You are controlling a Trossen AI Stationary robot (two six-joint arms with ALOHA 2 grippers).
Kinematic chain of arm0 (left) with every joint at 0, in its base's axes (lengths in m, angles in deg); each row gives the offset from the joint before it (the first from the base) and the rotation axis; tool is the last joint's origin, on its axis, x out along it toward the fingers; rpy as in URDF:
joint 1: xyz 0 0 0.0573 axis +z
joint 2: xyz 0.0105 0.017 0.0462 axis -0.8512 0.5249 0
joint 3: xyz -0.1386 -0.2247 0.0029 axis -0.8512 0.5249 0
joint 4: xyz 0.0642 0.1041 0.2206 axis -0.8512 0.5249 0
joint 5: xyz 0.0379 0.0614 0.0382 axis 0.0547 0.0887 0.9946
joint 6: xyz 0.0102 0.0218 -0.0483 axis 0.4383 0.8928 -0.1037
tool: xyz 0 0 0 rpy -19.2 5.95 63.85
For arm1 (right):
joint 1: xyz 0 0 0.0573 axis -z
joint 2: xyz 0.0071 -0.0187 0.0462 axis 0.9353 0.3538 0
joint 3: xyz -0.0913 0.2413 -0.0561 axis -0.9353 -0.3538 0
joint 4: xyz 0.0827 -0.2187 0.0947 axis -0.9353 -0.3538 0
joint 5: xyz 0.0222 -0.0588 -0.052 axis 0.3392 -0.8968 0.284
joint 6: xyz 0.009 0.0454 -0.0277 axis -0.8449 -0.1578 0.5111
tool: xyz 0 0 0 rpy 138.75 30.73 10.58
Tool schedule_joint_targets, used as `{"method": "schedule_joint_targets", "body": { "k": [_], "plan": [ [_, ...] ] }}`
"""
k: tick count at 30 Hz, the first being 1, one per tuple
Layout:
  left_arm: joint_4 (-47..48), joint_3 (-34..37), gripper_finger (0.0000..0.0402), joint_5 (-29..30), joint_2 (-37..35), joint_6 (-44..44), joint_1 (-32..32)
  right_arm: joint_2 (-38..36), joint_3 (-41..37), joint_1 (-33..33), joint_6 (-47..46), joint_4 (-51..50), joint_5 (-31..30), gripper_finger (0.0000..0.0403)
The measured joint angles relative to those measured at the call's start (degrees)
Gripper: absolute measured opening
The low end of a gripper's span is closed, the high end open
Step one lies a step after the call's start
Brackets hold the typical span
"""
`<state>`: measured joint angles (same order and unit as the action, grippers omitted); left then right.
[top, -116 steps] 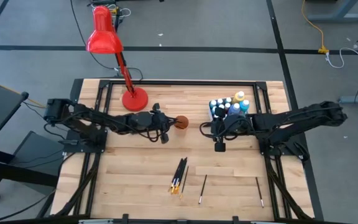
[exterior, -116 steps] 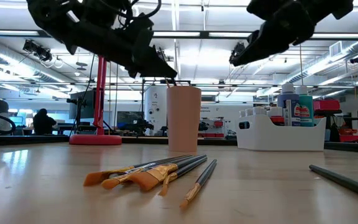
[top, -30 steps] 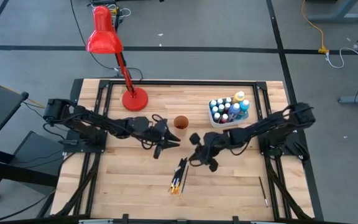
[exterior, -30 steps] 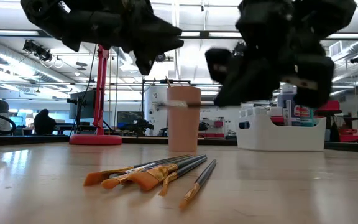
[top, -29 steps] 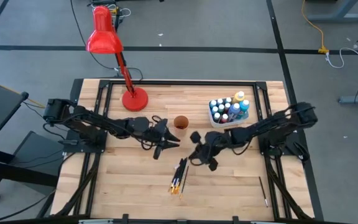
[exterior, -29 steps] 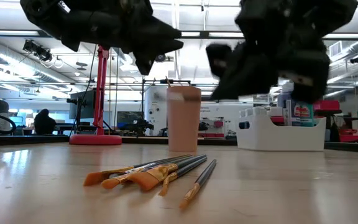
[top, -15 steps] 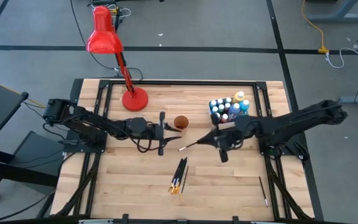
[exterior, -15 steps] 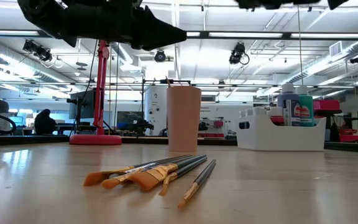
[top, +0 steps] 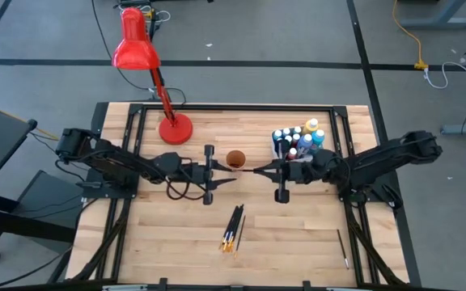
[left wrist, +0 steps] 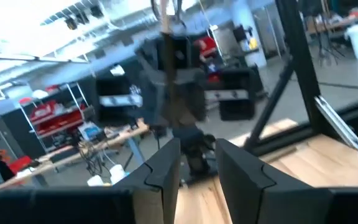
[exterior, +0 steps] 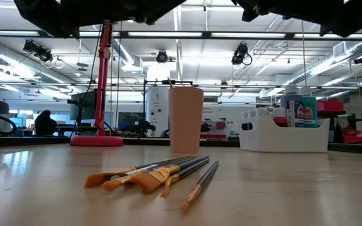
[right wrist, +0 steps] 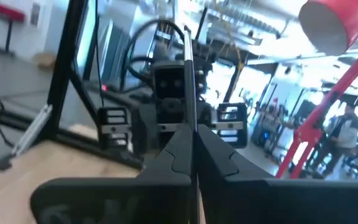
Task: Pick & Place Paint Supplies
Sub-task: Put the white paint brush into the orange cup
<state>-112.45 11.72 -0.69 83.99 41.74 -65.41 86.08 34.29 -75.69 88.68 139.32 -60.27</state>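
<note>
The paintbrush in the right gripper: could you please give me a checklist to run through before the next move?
1. Right gripper shut on the paintbrush: ok.
2. Left gripper has its fingers apart, facing the right gripper: ok.
3. Paintbrush end between the left fingers: cannot tell.
4. Orange cup upright on the table: ok.
5. Loose paintbrushes lying apart from both grippers: ok.

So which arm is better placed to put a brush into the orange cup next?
Probably the right: its end effector is shut on a paintbrush, beside the orange cup. The left end effector holds nothing.
</note>
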Motion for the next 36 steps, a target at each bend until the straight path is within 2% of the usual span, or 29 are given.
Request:
{"method": "schedule_joint_targets", "body": {
  "k": [2, 5, 13, 24, 27, 31, 36],
  "plan": [
    [-2.0, 0.0, 0.0112, -0.7, 0.0, -0.2, 0.0, 1.4, -0.8, 0.0, -0.3, 3.8, -0.1, 0.0004],
    [-5.3, 0.0, 0.0112, -1.4, 0.0, -0.3, 0.0, 3.1, -0.6, 0.0, -0.7, 4.4, 0.3, 0.0004],
    [-4.2, -2.6, 0.0112, -1.6, 0.0, -3.1, 0.4, 6.7, 2.1, 0.4, -0.7, 4.3, 0.4, 0.0004],
    [-4.1, -4.3, 0.0109, -2.7, 0.0, -1.8, 0.4, 6.8, 2.1, 0.7, -0.7, 4.1, 0.3, 0.0004],
    [-4.3, -4.3, 0.0084, -4.1, 0.0, -2.0, 0.4, 6.8, 2.1, 0.7, -0.2, 3.9, 0.4, 0.0004],
    [-4.2, -4.3, 0.0023, -4.2, 0.0, -2.2, 0.4, 6.8, 2.1, 0.6, -0.1, 3.0, 0.0, 0.0015],
    [-2.7, -4.3, 0.003, -2.7, 0.0, -3.7, 0.4, 6.8, 2.2, 0.7, -0.7, -0.3, -0.3, 0.0048]
  ]
}}
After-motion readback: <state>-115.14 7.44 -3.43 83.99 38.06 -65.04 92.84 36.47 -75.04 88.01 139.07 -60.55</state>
